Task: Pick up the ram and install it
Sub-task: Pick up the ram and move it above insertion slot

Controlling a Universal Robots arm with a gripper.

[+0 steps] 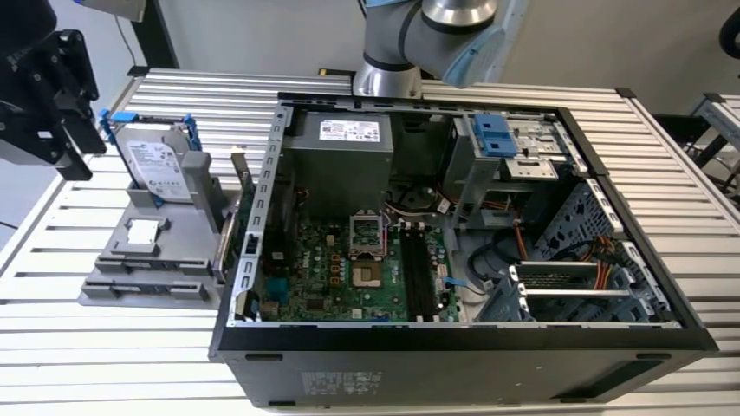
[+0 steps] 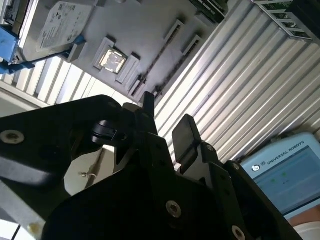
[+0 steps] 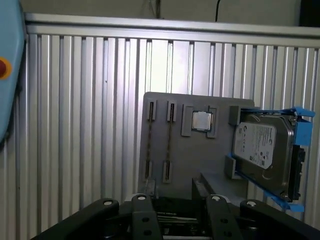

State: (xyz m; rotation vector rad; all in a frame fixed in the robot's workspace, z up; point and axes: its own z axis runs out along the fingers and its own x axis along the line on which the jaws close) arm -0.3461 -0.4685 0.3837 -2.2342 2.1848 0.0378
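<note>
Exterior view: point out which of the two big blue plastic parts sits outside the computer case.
The blue frame around the hard drive, standing on the grey holder at the exterior view's left. The other blue bracket is inside the case.

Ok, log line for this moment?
gripper: open, empty | ram: on edge in gray holder, untouched | hard drive: on same holder | PC case: open

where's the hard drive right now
In the exterior view the hard drive is on that view's left, sitting at the far end of the grey holder, just outside the open computer case.
</note>
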